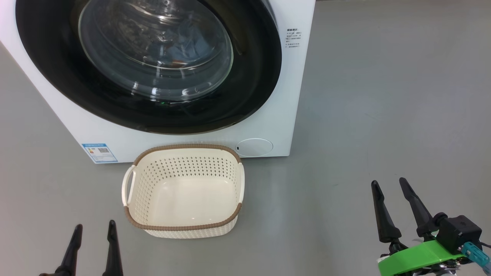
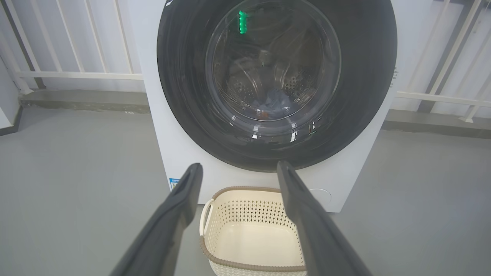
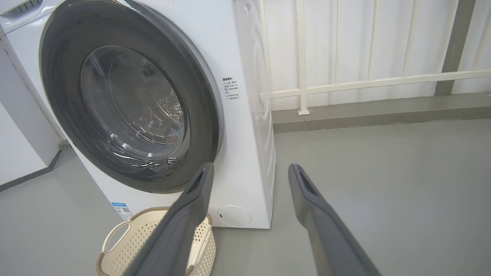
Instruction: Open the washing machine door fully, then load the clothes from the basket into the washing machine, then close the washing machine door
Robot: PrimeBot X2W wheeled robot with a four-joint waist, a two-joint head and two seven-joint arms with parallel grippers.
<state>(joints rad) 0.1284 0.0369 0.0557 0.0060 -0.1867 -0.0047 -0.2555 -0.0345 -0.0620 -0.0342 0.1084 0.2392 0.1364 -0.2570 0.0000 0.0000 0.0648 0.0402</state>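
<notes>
Above grey floor [image 1: 383, 96] flanking the basket [image 1: 184, 147], left tool [image 1: 95, 224] and right tool [image 1: 388, 181] hang spread.

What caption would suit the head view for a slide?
Washing machine door shut, blue clothes behind its glass, basket empty, left gripper and right gripper open.
</notes>
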